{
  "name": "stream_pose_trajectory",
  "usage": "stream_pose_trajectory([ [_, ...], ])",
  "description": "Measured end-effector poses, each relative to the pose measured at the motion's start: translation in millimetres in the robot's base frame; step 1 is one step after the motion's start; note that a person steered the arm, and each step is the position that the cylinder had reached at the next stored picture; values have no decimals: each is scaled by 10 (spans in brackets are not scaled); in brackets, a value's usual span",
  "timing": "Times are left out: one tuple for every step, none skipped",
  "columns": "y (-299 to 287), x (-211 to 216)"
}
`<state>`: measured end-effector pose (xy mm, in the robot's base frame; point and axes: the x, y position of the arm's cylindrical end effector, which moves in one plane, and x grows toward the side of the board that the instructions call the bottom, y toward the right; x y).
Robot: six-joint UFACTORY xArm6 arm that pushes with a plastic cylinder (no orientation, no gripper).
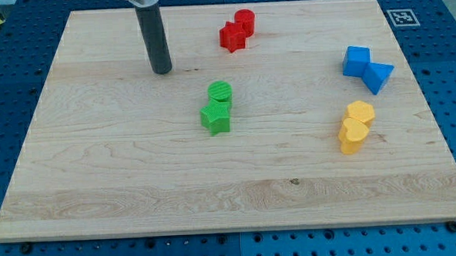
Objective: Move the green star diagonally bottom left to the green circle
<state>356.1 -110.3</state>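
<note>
The green star [215, 118] lies near the board's middle, touching the green circle [220, 91], which sits just above and slightly right of it. My tip [162, 71] rests on the board to the upper left of both green blocks, well apart from them. The dark rod rises from it to the view's top.
A red star [231, 37] and a red cylinder [245, 21] touch near the top. Two blue blocks [356, 61] [378, 77] sit at the right. Two yellow blocks [361, 111] [352, 136] lie below them. The wooden board [99, 188] is bordered by a blue perforated table.
</note>
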Motion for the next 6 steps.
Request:
stream_pose_trajectory([
  [37,0],
  [395,0],
  [782,39],
  [1059,140],
  [1175,208],
  [1377,507],
])
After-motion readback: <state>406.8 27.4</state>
